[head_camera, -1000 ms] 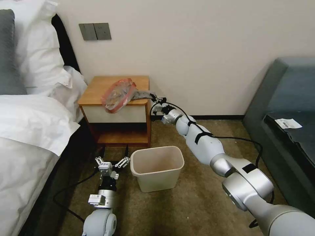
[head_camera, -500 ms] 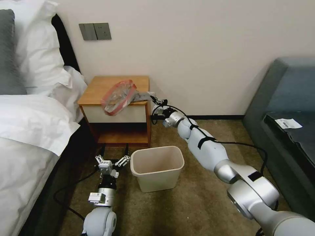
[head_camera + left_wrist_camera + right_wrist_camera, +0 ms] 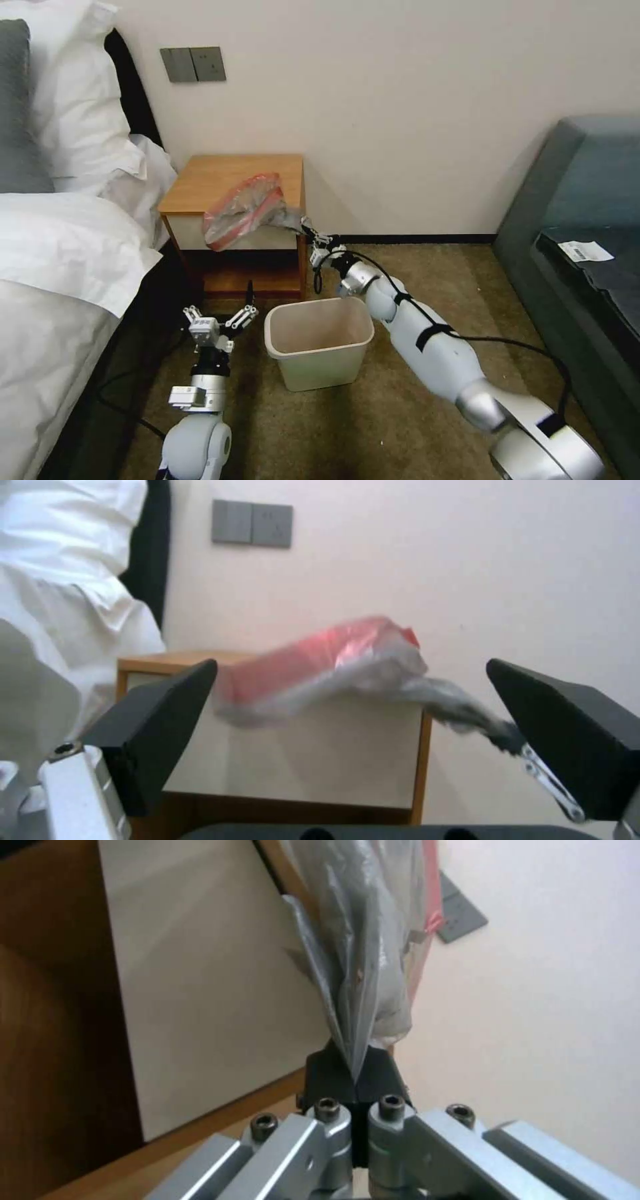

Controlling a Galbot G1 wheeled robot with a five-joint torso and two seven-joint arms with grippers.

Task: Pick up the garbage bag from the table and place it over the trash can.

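head view
bag count: 1 garbage bag (image 3: 244,208), translucent grey, red band at the rim
bag position: hangs over the front right corner of the table (image 3: 227,175), bulk draped down across the white front panel, tail pulled toward the right gripper
right gripper (image 3: 308,230): just off the table's right front corner, above the far rim of the trash can, pinched onto the bag's grey tail
left gripper (image 3: 217,316): high over the carpet (image 3: 400,407), left of the bin, in front of the table, fingers spread, holding nothing
bin count: 1 trash can (image 3: 320,342), cream-white, upright on the carpet in front of the table, nothing visible inside
wall plates (image 3: 193,64): 2 grey, side by side above the table, no readable marking
paper slip (image 3: 585,251): 1, white, on the dark sofa (image 3: 573,200) at right; print too small to read
bed (image 3: 60,267): white bedding at left, beside the table

left wrist view
left fingers (image 3: 157,730): 2 dark pads, wide apart, nothing between
bag (image 3: 333,667): blurred, red band uppermost, lying across the table's (image 3: 347,750) white front, grey tail running to the right gripper (image 3: 517,745)
wall plates (image 3: 252,523): 2, no legible text

right wrist view
right gripper (image 3: 351,1075): closed, black pads clamped on the bunched grey plastic
bag (image 3: 363,940): stretches away from the pads, red band showing along one edge
table (image 3: 200,980): white panel and wood edge right beside the bag
writing: none legible
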